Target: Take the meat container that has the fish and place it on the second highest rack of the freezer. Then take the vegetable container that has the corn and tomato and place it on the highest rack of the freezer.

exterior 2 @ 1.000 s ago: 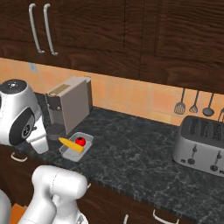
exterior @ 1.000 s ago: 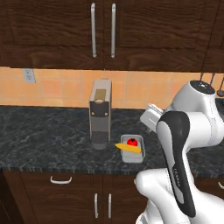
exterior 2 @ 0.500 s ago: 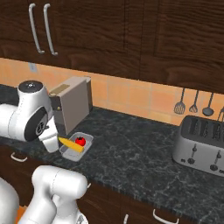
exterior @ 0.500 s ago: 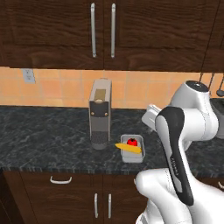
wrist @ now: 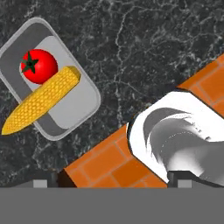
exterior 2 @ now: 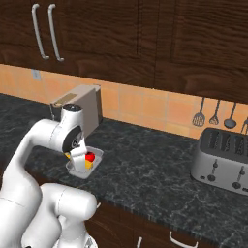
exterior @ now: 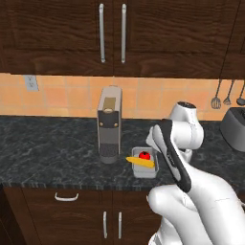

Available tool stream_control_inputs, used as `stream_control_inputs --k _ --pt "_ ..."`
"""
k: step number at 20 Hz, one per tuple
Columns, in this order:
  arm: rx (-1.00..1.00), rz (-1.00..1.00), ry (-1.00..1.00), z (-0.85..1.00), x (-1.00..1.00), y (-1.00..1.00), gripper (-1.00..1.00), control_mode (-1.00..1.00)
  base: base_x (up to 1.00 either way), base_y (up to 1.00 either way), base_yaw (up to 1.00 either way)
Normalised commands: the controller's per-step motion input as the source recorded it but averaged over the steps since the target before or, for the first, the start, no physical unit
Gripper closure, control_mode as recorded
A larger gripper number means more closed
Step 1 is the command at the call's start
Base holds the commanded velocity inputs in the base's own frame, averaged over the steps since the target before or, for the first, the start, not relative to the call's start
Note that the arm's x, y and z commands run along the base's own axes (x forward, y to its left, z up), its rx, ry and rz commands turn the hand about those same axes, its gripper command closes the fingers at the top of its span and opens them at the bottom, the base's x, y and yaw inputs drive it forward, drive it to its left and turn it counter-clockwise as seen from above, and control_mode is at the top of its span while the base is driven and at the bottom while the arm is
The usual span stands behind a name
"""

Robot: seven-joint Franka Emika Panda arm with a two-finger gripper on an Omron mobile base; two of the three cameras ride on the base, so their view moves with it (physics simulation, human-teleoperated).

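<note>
One black marble counter (exterior: pixel 48 148), orange backsplash (exterior: pixel 67 98)

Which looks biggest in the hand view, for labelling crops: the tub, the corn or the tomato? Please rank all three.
Largest to smallest, as they look in the hand view:
1. The tub, the grey tray under both.
2. The corn, long, its tip poking past the rim.
3. The tomato, clearly smallest.

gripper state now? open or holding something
gripper: open, holding nothing, above the counter beside the vegetable container.
</note>
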Motion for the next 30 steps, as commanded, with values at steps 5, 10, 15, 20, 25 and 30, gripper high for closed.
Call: stream_control_inputs --k 5,10,15,20,25,30 --pt "-0.01 0.00 0.04 -0.36 0.45 0.00 -1.00 -1.00 0.00 0.00 0.00" --pt "-0.09 -0.01 0.00 -0.74 0.00 0.11 -1.00 -1.00 0.00 0.00 0.00" --pt "-0.06 0.00 0.02 -0.59 0.00 0.01 -1.00 -1.00 0.00 0.00 0.00" --pt "-0.01 0.00 0.14 -0.36 0.41 -0.02 -1.00 -1.00 0.00 0.00 0.00" --pt "-0.01 0.01 0.14 -0.16 0.68 0.00 -1.00 -1.00 0.00 0.00 0.00" --pt "-0.02 0.01 0.04 -0.27 0.03 0.00 -1.00 -1.00 0.00 0.00 0.00"
